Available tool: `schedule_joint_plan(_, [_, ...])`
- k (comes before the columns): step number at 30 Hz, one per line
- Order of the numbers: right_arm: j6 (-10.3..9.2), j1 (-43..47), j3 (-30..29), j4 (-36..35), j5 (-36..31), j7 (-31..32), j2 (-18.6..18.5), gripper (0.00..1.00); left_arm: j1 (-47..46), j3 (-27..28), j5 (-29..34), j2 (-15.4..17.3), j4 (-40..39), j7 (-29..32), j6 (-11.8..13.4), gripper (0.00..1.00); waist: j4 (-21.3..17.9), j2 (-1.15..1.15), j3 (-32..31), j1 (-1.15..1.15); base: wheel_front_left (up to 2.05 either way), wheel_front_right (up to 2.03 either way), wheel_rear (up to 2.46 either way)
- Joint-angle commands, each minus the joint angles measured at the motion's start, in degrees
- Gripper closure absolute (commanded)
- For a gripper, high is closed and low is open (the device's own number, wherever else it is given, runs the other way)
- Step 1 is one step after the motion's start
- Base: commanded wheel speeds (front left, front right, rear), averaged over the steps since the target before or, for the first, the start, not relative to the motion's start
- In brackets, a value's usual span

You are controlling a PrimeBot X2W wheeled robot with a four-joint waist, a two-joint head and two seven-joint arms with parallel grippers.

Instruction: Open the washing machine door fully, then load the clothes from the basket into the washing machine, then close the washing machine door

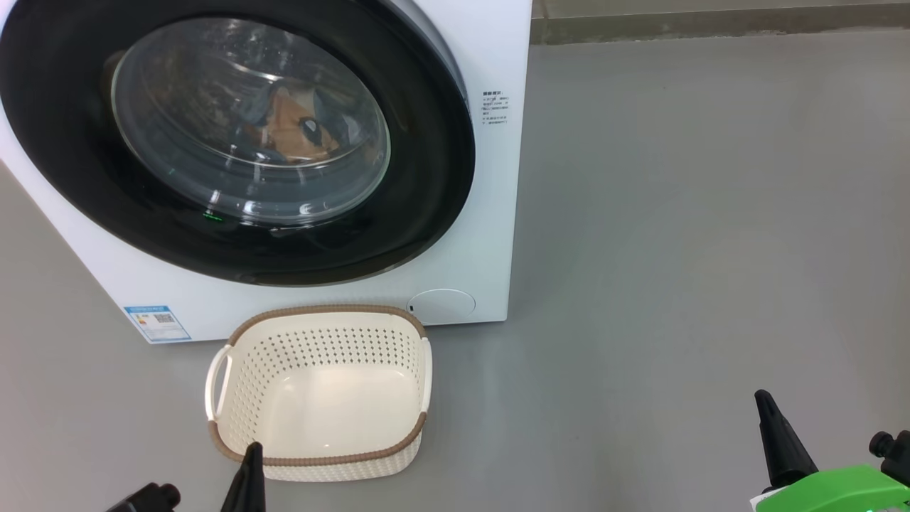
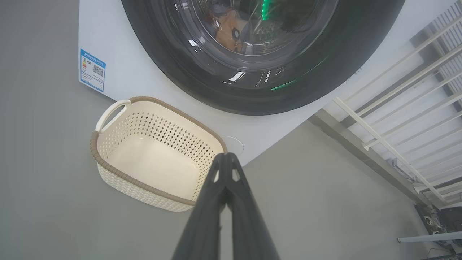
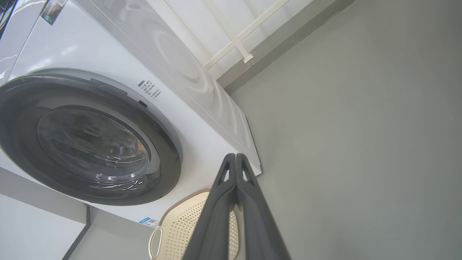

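The white washing machine (image 1: 490, 213) fills the upper left of the head view. Its round black washing machine door (image 1: 426, 178) lies flat against the front. Through the glass I make out the clothes (image 1: 295, 128), orange and blue, inside the drum. The cream basket (image 1: 320, 391) stands on the floor before the machine with nothing in it. My left gripper (image 1: 252, 449) is shut at the basket's near rim, holding nothing. My right gripper (image 1: 762, 395) is shut and low at the right, far from the machine. The left wrist view shows the basket (image 2: 108, 159) and door (image 2: 361, 54).
Grey floor (image 1: 675, 249) stretches to the right of the machine. A blue label (image 1: 156, 323) and a round lower cover (image 1: 442, 304) sit on the machine's front. White rails (image 2: 397, 108) run along the wall beside it.
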Motion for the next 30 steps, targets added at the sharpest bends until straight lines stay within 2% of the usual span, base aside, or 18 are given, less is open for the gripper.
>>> schedule_joint_plan(1, [0.01, -2.9, 0.4, -1.1, 1.9, 0.1, -1.0, 1.0, -2.5, 1.6, -1.3, 0.3, -1.9, 0.2, -0.7, 1.0, 0.0, 0.0, 0.0, 0.0, 0.0, 0.0, 0.0])
schedule_joint_plan(30, [0.01, -6.3, 0.7, 1.9, 20.4, 1.8, -1.4, 1.0, -3.5, 7.4, -17.5, -1.1, -3.0, 4.4, -3.8, 1.0, -0.6, 0.0, 0.0, 0.0, 0.0, 0.0, 0.0])
